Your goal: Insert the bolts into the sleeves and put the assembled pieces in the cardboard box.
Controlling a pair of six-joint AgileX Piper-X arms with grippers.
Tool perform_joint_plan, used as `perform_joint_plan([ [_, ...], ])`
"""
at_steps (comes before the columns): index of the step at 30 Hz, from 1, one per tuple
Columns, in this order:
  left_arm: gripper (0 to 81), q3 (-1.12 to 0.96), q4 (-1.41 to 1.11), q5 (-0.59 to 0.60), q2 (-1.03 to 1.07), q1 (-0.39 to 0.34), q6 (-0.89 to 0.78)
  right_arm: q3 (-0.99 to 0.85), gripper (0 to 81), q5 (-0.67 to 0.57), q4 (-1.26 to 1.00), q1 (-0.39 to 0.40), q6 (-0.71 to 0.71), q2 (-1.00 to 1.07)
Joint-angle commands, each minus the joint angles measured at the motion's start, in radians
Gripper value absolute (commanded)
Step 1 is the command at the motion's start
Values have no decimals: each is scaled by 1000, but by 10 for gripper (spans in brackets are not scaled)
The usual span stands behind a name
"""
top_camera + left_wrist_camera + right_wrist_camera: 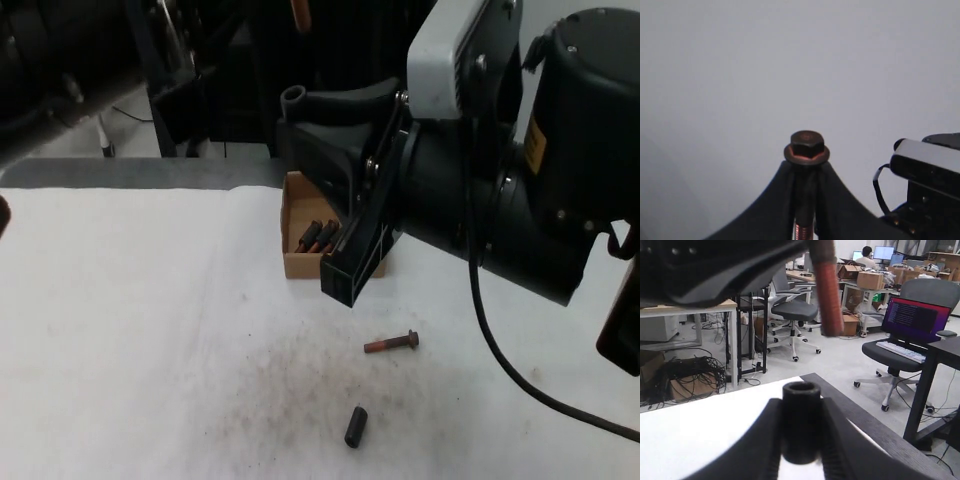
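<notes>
Bolt end-on to sleeve, claw facing claw, above the table

A sleeve point(801, 430) sits clamped in the right claw point(801, 405), open end outward. Just beyond it, not touching, hangs the shank of a bolt point(806, 147) gripped in the left claw point(805, 167), its head past the fingertips. Down on the table point(120, 330), lower than the claws, the box point(297, 262) holds pieces point(315, 237). Nearer the camera lie a loose bolt point(391, 344) and, nearer still, a loose sleeve point(356, 427).
</notes>
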Motion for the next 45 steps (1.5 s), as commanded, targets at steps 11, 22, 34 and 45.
perform_joint_plan([
  [11,0,-2,29,-9,-4,2,21,-2,8,60,-22,0,-52,-4],
  [22,0,-2,45,-9,-4,2,21,-2,8,60,-22,0,-50,-4],
  [34,0,-2,132,-5,-4,2,26,-2,8,60,-22,0,-50,-4],
  [45,0,-2,132,-5,-4,2,27,-2,8,60,-22,0,-93,-4],
])
